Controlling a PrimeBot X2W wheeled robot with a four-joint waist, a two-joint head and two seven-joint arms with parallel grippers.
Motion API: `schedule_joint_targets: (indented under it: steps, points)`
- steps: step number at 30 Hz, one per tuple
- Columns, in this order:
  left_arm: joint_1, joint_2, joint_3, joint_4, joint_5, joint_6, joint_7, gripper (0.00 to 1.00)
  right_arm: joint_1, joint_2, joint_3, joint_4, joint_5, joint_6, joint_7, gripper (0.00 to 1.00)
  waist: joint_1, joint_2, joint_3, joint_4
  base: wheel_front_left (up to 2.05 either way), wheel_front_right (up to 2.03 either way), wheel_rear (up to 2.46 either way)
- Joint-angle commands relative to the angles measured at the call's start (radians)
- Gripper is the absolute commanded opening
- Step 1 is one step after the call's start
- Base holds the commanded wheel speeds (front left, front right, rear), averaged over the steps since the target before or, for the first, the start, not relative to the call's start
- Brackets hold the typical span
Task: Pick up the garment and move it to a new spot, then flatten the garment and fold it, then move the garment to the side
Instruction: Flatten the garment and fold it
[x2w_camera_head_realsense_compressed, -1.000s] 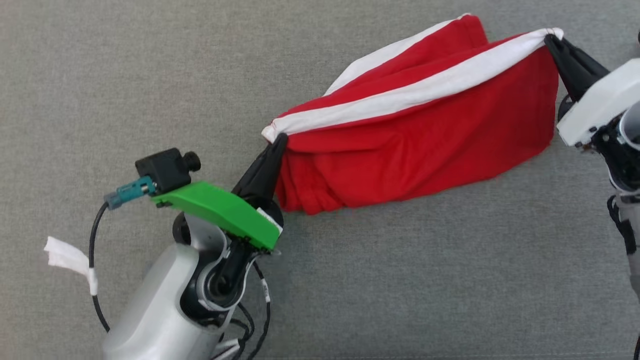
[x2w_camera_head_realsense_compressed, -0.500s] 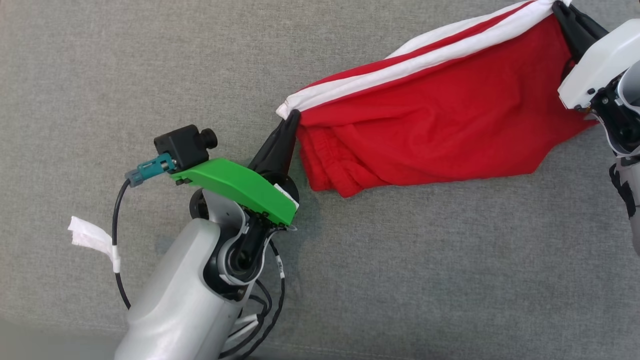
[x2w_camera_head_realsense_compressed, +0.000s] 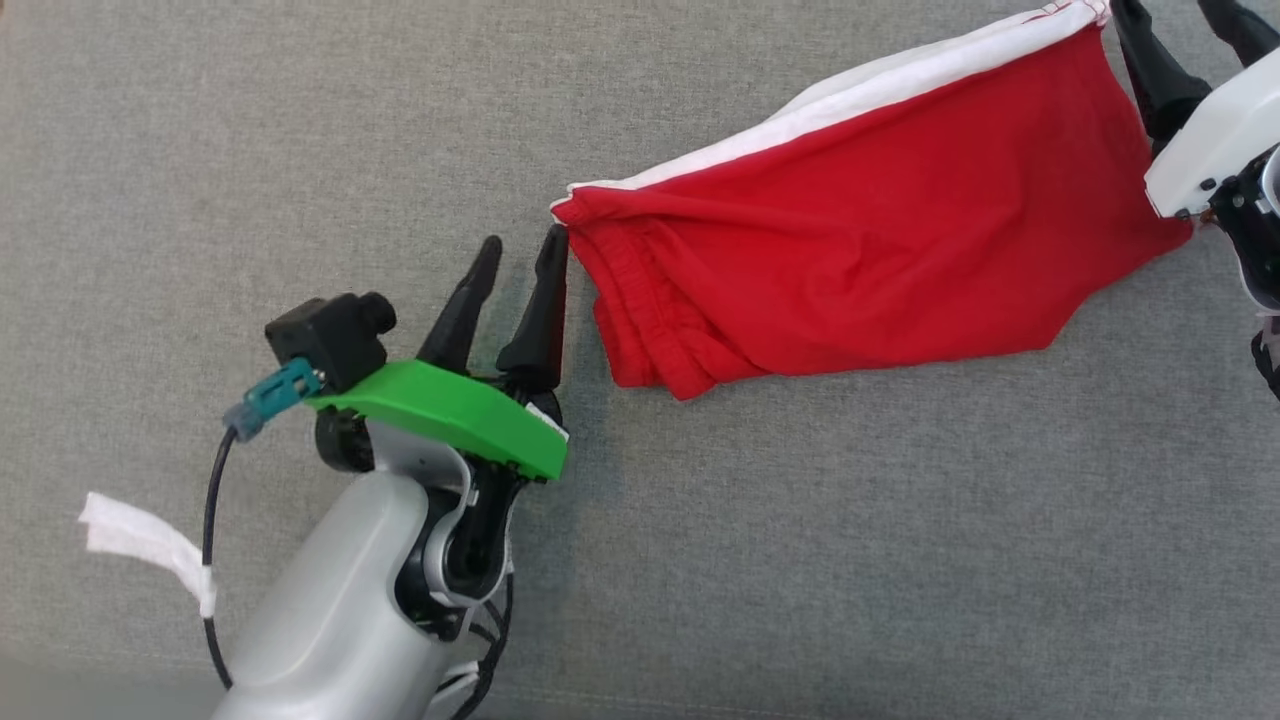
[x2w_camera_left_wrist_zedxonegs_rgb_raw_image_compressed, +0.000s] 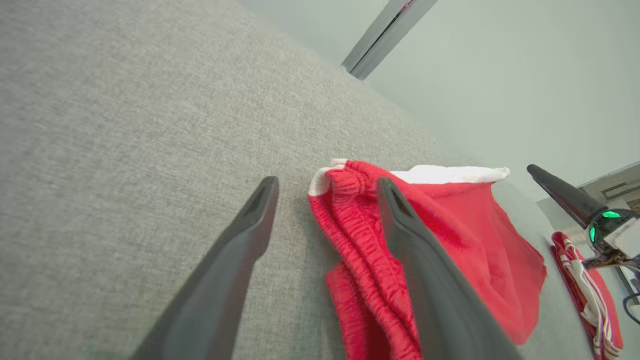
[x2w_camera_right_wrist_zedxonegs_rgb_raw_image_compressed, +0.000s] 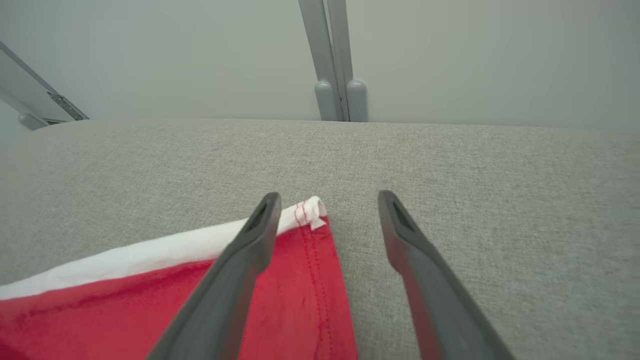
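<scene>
The garment (x2w_camera_head_realsense_compressed: 880, 240) is a pair of red shorts with a white side stripe along its far edge, lying spread on the grey surface. My left gripper (x2w_camera_head_realsense_compressed: 522, 242) stands open at the waistband end; its right finger touches the elastic corner, with nothing clamped. In the left wrist view the left gripper (x2w_camera_left_wrist_zedxonegs_rgb_raw_image_compressed: 327, 182) straddles the edge of the garment (x2w_camera_left_wrist_zedxonegs_rgb_raw_image_compressed: 465, 240). My right gripper (x2w_camera_head_realsense_compressed: 1170, 12) is open at the top right, beside the hem corner. The right wrist view shows the right gripper (x2w_camera_right_wrist_zedxonegs_rgb_raw_image_compressed: 328, 196) spread over the white-tipped corner of the garment (x2w_camera_right_wrist_zedxonegs_rgb_raw_image_compressed: 300, 300).
A grey fabric surface (x2w_camera_head_realsense_compressed: 300, 150) runs under everything. A white tape tag (x2w_camera_head_realsense_compressed: 140, 535) hangs from the left arm's cable. Another red and white striped cloth (x2w_camera_left_wrist_zedxonegs_rgb_raw_image_compressed: 590, 285) lies at the far right. Grey frame posts (x2w_camera_right_wrist_zedxonegs_rgb_raw_image_compressed: 335, 75) stand behind the surface's far edge.
Both grippers have opened and let go of the garment's corners. The garment has dropped and now lies flatter, with the white stripe along its far edge.
</scene>
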Motion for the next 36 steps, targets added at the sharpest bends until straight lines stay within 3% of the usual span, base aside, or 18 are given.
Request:
schedule_joint_targets:
  steps: [1, 4, 7, 15, 16, 17, 22, 27, 32, 36]
  points:
    - [0.020, 0.021, -0.004, -0.018, 0.054, 0.013, -0.046, 1.00, 0.029, -0.008, 0.009, -0.004, 0.012, -0.001, 0.023, 1.00, 0.0000, 0.0000, -0.007, -0.006, 0.00, 0.00, 0.00]
    - [0.068, 0.032, -0.016, -0.068, 0.181, 0.055, -0.122, 1.00, 0.069, -0.048, 0.053, -0.027, 0.025, -0.001, 0.099, 1.00, 0.0000, 0.0000, -0.003, -0.003, 0.00, 0.00, 0.00]
    - [0.126, 0.002, 0.019, -0.124, 0.303, 0.069, -0.140, 1.00, 0.082, -0.067, 0.056, -0.032, 0.012, -0.001, 0.122, 1.00, 0.0000, 0.0000, 0.013, 0.014, 0.00, 0.00, 0.00]
    - [0.244, -0.096, 0.117, -0.174, 0.508, -0.017, -0.138, 1.00, 0.073, -0.036, 0.089, 0.034, 0.010, 0.000, 0.203, 1.00, 0.0000, 0.0000, 0.018, 0.051, 0.00, 0.00, 0.00]
    - [0.254, -0.103, 0.123, -0.173, 0.521, -0.029, -0.138, 1.00, 0.074, -0.031, 0.093, 0.044, 0.013, 0.000, 0.207, 0.25, 0.0000, 0.0000, 0.014, 0.053, 0.00, 0.00, 0.00]
    - [0.268, -0.109, 0.134, -0.169, 0.538, -0.042, -0.138, 1.00, 0.077, -0.020, 0.090, 0.054, 0.029, 0.000, 0.209, 0.00, 0.0000, 0.0000, 0.008, 0.054, 0.00, 0.00, 0.00]
    - [0.327, -0.119, 0.192, -0.169, 0.593, -0.088, -0.139, 1.00, 0.099, 0.005, 0.032, 0.072, 0.095, 0.000, 0.180, 0.00, 0.0000, 0.0000, -0.031, 0.026, 0.00, 0.00, 0.00]
    - [0.411, -0.121, 0.249, -0.160, 0.621, -0.124, -0.139, 1.00, 0.152, -0.013, -0.087, 0.083, 0.167, -0.001, 0.150, 0.00, 0.0000, 0.0000, -0.086, -0.013, 0.00, 0.00, 0.00]
    - [0.472, -0.121, 0.269, -0.160, 0.598, -0.128, -0.139, 1.00, 0.206, -0.053, -0.233, 0.118, 0.162, -0.001, 0.121, 0.00, 0.0000, 0.0000, -0.129, -0.020, 0.00, 0.00, 0.00]
    - [0.492, -0.121, 0.264, -0.166, 0.576, -0.115, -0.139, 1.00, 0.207, -0.037, -0.312, 0.118, 0.123, -0.001, 0.130, 0.00, 0.0000, 0.0000, -0.151, -0.015, 0.00, 0.00, 0.00]
